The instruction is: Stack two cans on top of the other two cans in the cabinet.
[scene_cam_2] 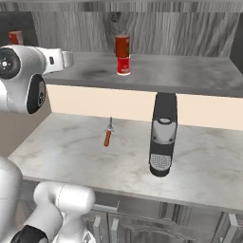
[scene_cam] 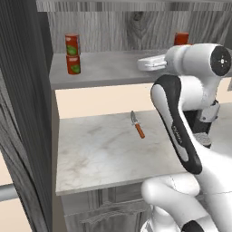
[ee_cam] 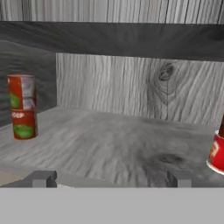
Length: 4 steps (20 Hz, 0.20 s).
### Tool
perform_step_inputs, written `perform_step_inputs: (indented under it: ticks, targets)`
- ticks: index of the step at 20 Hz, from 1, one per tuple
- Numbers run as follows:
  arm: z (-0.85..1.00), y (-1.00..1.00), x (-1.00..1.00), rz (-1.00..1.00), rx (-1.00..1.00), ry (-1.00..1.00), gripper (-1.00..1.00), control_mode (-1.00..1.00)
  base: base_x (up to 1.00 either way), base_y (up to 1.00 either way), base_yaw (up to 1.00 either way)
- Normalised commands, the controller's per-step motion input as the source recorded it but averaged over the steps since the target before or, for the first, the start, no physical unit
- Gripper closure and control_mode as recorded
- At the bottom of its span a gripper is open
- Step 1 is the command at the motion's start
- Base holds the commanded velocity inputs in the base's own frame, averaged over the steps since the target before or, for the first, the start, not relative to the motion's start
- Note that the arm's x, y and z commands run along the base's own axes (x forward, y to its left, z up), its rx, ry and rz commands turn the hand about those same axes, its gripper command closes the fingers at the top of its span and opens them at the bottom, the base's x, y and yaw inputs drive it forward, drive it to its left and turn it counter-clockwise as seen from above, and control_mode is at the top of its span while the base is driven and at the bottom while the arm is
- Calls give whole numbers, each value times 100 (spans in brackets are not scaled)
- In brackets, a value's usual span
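Two dark fingertips (ee_cam: 43, 178) of the claw (ee_cam: 111, 179) are standing wide apart at the shelf's front edge, the claw open and gripping nothing. Below and behind it, an orange-handled knife (scene_cam: 138, 127) is lying on the marble tabletop (scene_cam: 99, 154), with a dark coffee machine (scene_cam_2: 163, 134) standing further right. Ahead to the claw's left, two green-labelled cans (ee_cam: 22, 112) are sitting stacked one on the other on the cabinet shelf (ee_cam: 113, 148). Ahead to its right, a darker red can is sitting on a white-banded can (scene_cam_2: 123, 54)
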Motion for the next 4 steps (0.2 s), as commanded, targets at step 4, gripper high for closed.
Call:
perform_step_inputs:
  ticks: [4]
  targets:
    - [0,-58,-68,-28,0,0,-100,-100,0,0,0]
